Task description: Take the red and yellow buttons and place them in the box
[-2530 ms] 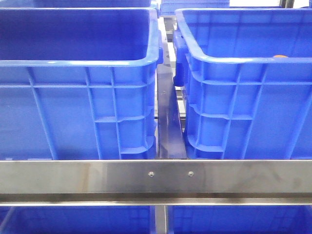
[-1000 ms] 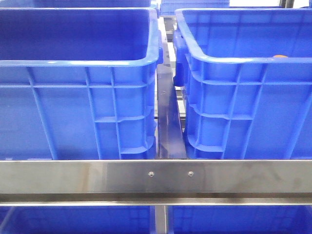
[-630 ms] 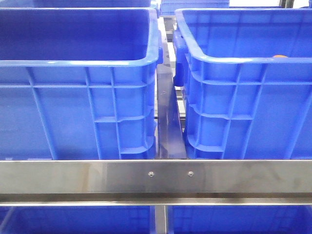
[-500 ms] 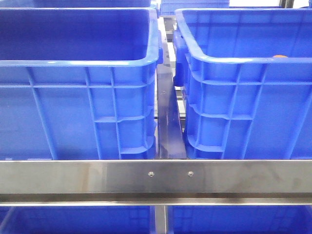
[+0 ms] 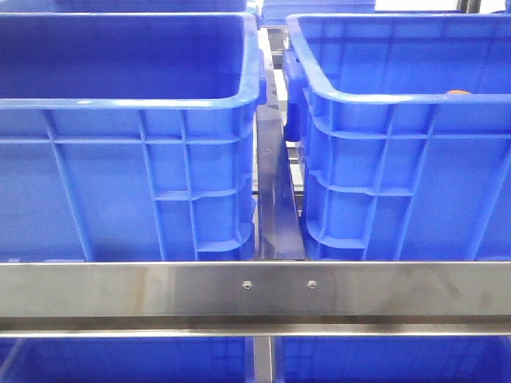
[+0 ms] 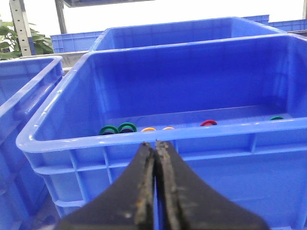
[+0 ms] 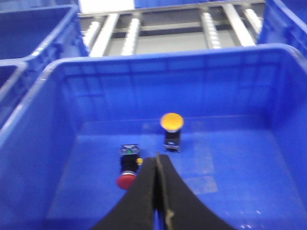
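Blue crate (image 7: 57, 143); right fingers (image 7: 157, 191) pressed together.

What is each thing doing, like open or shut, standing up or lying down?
Left gripper: shut, empty.
Right gripper: shut, empty.
Yellow mushroom-head button: upright in the blue plastic crate.
Red mushroom-head button: lying on its side.
Coloured rings: lying in the other blue crate.

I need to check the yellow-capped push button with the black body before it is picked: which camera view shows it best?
The right wrist view: the yellow-capped push button stands in plain sight on the blue plastic crate's floor, beyond the shut right gripper. The front view shows just the top of an orange-yellow cap over a crate's rim. The left wrist view shows only coloured rings in another crate.
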Tool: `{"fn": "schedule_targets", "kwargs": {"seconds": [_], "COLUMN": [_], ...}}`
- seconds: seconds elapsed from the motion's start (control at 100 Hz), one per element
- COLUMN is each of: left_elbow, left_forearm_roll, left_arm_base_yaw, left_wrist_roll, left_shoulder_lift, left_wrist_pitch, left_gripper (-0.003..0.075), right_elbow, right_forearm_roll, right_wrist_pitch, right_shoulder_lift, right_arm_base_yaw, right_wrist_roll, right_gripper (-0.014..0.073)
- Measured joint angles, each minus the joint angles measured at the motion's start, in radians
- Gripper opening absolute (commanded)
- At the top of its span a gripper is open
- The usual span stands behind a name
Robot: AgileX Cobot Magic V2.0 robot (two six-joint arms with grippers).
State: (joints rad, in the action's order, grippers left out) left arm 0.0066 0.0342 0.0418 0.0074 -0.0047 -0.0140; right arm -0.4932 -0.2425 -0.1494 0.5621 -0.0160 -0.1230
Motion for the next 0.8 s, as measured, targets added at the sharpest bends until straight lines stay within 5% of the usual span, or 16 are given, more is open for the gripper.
{"fn": "schedule_targets", "kwargs": {"seconds": [0.22,0.8], "left_elbow": [0.000,0.000], "left_forearm_roll": [0.000,0.000], "left_arm_base_yaw": [0.000,0.000], "left_wrist_roll": [0.000,0.000], "left_shoulder_lift": [0.000,0.000], "left_wrist_pitch": [0.000,0.000], "left_gripper": [-0.0019,-0.0019], "right_elbow": [0.049,0.469], "right_forearm_roll": [0.212,0.228], "right_wrist_pitch": [0.056,0.141], "right_shoulder_lift": [-0.097,-0.564], "right_arm_base_yaw": [0.000,0.033], "right_wrist_roll": [0.207,0.219], "right_gripper": [-0.0116,-0.0116]}}
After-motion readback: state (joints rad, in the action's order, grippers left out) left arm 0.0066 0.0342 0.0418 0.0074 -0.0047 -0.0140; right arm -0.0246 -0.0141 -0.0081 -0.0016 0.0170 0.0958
